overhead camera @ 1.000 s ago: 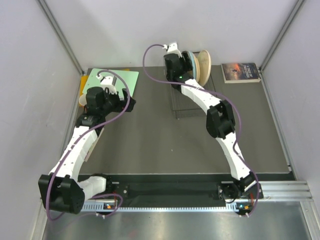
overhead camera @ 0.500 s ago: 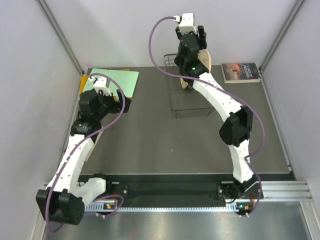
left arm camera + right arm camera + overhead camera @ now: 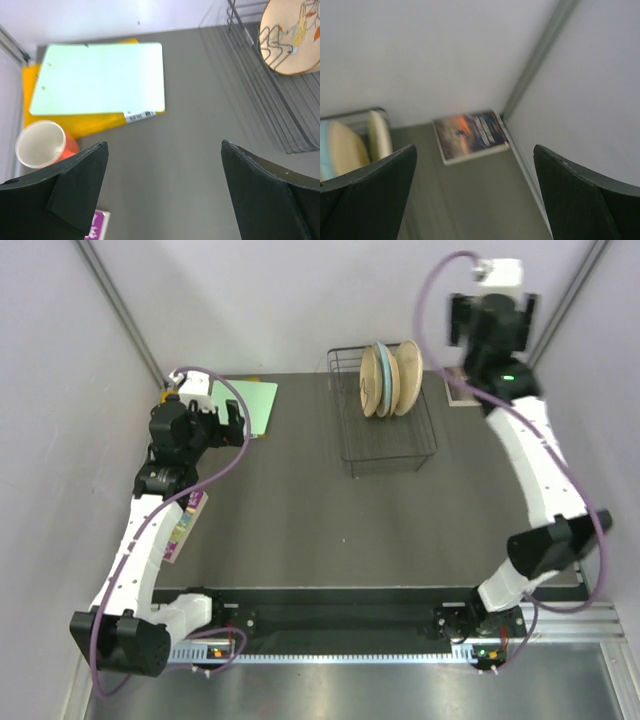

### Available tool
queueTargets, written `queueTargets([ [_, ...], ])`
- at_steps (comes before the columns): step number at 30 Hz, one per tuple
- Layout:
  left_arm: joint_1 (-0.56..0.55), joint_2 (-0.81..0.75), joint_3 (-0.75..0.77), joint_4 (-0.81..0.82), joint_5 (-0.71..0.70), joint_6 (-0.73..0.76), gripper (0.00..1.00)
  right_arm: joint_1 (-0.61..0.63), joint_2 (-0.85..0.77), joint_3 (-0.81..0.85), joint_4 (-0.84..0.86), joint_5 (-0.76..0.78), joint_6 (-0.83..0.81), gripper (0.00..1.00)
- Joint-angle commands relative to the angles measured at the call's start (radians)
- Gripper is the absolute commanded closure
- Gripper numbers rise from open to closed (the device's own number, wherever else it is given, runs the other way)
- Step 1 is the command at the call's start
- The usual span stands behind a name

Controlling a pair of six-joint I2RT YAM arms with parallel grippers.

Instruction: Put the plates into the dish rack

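The black wire dish rack (image 3: 390,445) stands at the back middle of the table. Several plates stand on edge in its far end: a peach-tan patterned plate (image 3: 369,380), a light blue one (image 3: 381,368), another tan one (image 3: 391,385) and the cream plate (image 3: 410,368). My right gripper (image 3: 490,320) is raised high, right of the rack, open and empty (image 3: 475,147). The right wrist view shows the cream plate (image 3: 379,135) and a tan plate (image 3: 347,147). My left gripper (image 3: 232,423) is open and empty (image 3: 164,145), left of the rack. A patterned plate (image 3: 295,37) and the rack (image 3: 280,115) show in its view.
A green folder (image 3: 255,400) on a yellow sheet lies at the back left (image 3: 100,77), with an orange cup (image 3: 40,145) beside it. A purple card (image 3: 185,525) lies at the left edge. A book (image 3: 470,135) lies in the back right corner by the wall.
My right gripper has left the plates in the rack, risen and swung right toward the back corner. My left gripper has shifted a little back and left.
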Motion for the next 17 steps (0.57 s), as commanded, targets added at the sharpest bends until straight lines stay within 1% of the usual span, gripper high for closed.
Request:
queueTargets([
  [1, 0.005, 0.023, 0.067, 0.027, 0.018, 0.079, 0.01, -0.32, -0.15, -0.157, -0.467, -0.395, 0.311, 0.0],
  [2, 0.005, 0.031, 0.071, 0.028, 0.025, 0.067, 0.01, -0.345, -0.16, -0.285, -0.554, -0.441, 0.18, 0.0],
  [3, 0.005, 0.04, 0.082, 0.025, 0.038, 0.036, 0.01, -0.36, -0.18, -0.35, -0.59, -0.418, 0.129, 0.0],
  [5, 0.005, 0.071, 0.101, 0.004, 0.06, 0.025, 0.01, -0.359, -0.173, -0.442, -0.67, -0.34, 0.099, 0.0],
  [6, 0.005, 0.083, 0.117, -0.021, 0.078, -0.016, 0.01, -0.359, -0.147, -0.434, -0.701, -0.287, 0.116, 0.0],
  [7, 0.004, 0.099, 0.117, -0.024, 0.08, -0.026, 0.01, -0.359, -0.131, -0.414, -0.751, -0.271, 0.137, 0.0],
  [9, 0.005, 0.103, 0.105, -0.012, 0.069, -0.056, 0.01, -0.359, -0.124, -0.351, -0.762, -0.263, 0.186, 0.0],
  [11, 0.005, 0.1, 0.09, 0.001, 0.062, -0.059, 0.01, -0.359, -0.153, -0.345, -0.701, -0.292, 0.196, 0.0],
  [12, 0.005, 0.1, 0.078, 0.007, 0.06, -0.055, 0.01, -0.357, -0.171, -0.34, -0.686, -0.332, 0.199, 0.0],
  [17, 0.005, 0.108, 0.062, 0.001, 0.04, -0.023, 0.01, -0.365, -0.186, -0.277, -0.677, -0.395, 0.231, 0.0],
])
